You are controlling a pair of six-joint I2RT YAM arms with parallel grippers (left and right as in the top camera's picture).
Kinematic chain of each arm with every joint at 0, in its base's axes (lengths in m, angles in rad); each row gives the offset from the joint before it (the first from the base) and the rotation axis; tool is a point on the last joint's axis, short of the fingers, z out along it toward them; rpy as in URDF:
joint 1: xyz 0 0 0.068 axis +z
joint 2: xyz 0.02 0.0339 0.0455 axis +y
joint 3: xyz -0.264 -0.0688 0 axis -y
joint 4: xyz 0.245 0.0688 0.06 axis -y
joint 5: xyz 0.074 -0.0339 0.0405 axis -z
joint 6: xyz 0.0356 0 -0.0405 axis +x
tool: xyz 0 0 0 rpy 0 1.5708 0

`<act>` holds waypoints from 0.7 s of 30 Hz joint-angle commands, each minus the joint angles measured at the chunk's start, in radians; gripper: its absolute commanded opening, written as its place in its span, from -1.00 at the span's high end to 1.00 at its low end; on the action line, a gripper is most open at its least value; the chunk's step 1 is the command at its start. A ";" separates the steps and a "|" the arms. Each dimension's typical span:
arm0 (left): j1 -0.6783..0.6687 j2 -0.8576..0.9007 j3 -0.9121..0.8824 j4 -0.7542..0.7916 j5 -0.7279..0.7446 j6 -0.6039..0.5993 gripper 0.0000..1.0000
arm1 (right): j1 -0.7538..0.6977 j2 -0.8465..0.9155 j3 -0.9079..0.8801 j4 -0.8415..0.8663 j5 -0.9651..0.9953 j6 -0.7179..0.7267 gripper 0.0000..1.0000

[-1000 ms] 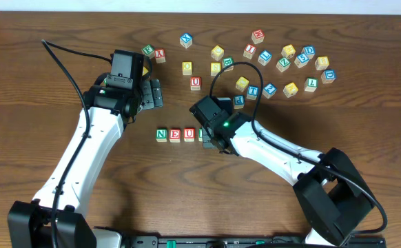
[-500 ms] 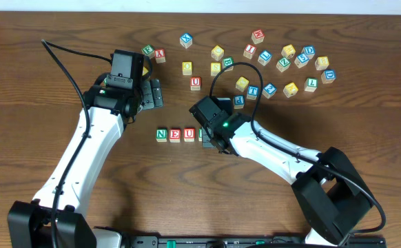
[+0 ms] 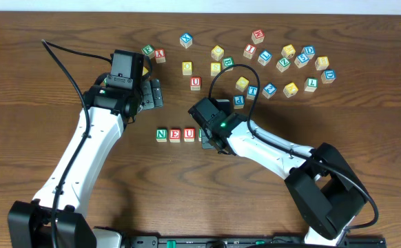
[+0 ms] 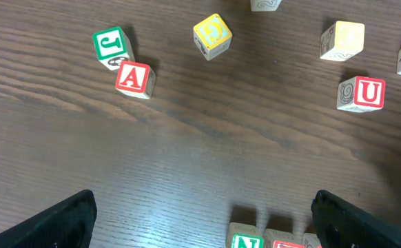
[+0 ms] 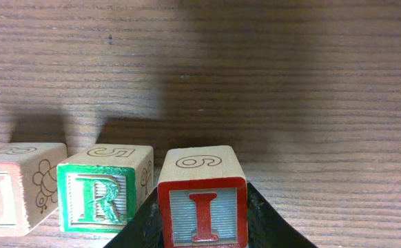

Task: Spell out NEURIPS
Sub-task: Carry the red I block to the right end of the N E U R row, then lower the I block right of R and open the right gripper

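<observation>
Gripping: right gripper (image 3: 211, 138) is clamping the I cube (image 5: 202, 207); dark fingers (image 5: 268, 226) are pressing both its side faces, red I facing the wrist camera.
I cube seat: its bottom edge is running out of the right wrist view, so I cannot tell if it is resting on the table (image 3: 366, 117) or hanging just above it.
I cube place: is sitting just beside the R cube (image 5: 104, 196) at the open end of the row, slightly nearer the wrist camera than R; touching or a thin gap, cannot tell.
Row: N cube (image 3: 161, 135), E cube (image 3: 175, 135) and U cube (image 3: 189, 134) are standing side by side, letters readable from overhead; R is peeking out at the gripper's edge, and I is lying hidden under the gripper there.
Left gripper (image 3: 156, 93): is hovering with jaws wide apart, holding nothing, beyond the row and to its left.
Left wrist view: is showing N and E at its bottom edge; farther out, a green J cube (image 4: 109, 45) just beside a red A cube (image 4: 134, 78), a yellow cube (image 4: 212, 36) and a spare red U cube (image 4: 362, 93).
Far pile: loose cubes (image 3: 288, 51) are lying scattered along the far side, right of centre, well apart from the row; blue and yellow faces are showing among them, but the letters are too small to read, so I cannot tell which is P.
</observation>
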 commanded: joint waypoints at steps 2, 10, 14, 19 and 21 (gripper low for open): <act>0.002 -0.018 0.031 0.000 -0.002 0.002 -0.96 | 0.009 0.010 -0.008 0.003 0.013 0.013 0.49; 0.002 -0.018 0.031 0.000 -0.002 0.002 -0.96 | 0.009 0.021 -0.012 0.014 0.013 0.014 0.48; 0.002 -0.018 0.031 0.000 -0.002 0.002 -0.96 | 0.009 0.026 -0.013 0.016 0.013 0.014 0.49; 0.002 -0.018 0.031 0.000 -0.002 0.003 -0.96 | 0.009 0.040 -0.013 0.024 0.013 0.014 0.48; 0.002 -0.018 0.031 0.000 -0.002 0.002 -0.96 | 0.009 0.042 -0.013 0.025 0.013 0.014 0.48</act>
